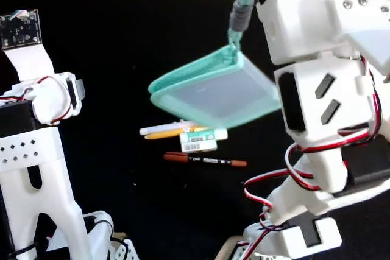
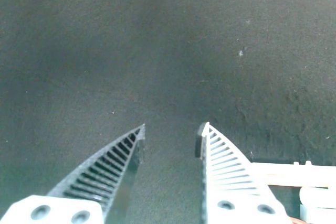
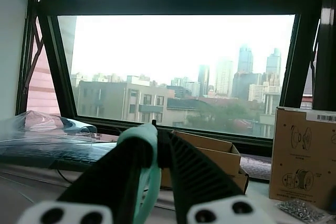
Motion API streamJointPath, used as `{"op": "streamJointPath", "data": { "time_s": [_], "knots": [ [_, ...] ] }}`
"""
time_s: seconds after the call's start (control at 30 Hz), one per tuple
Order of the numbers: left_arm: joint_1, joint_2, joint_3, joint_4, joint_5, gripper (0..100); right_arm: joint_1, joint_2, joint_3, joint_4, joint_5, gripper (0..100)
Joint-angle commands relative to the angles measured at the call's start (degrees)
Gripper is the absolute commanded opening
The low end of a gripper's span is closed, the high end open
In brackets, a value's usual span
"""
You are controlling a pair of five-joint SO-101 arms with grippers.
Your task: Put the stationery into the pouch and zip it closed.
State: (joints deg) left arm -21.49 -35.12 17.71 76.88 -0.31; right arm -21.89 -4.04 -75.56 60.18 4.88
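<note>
Aloft, right end effector pinches strap of teal, clear-sided pouch; left end effector gapes.

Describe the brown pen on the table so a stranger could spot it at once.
On the black table, look beneath the teal pouch hanging in the air. The brown pen is the piece nearest the camera, lying just apart from the white pen, yellow pencil and green-labelled block. It alone is reddish-brown.
</note>
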Motion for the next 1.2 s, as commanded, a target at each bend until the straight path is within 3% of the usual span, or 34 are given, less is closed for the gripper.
{"op": "streamJointPath", "data": {
  "time_s": [0.0,0.37,0.77,1.17],
  "knots": [
    [-0.7,0.0,-0.3,-0.8,0.4,19,0.6,2.5,-1.0,-1.5,1.5,0.5],
    [-0.5,0.0,-0.3,-0.8,0.4,19,0.8,6.7,-0.8,-3.0,1.5,0.5],
    [-0.3,-0.2,4.9,-4.2,0.4,19,10.2,7.2,-0.6,-5.8,1.3,0.5],
    [-0.3,-0.3,5.2,-4.2,0.4,19,11.1,10.9,7.0,-5.7,1.2,0.5]
  ]
}}
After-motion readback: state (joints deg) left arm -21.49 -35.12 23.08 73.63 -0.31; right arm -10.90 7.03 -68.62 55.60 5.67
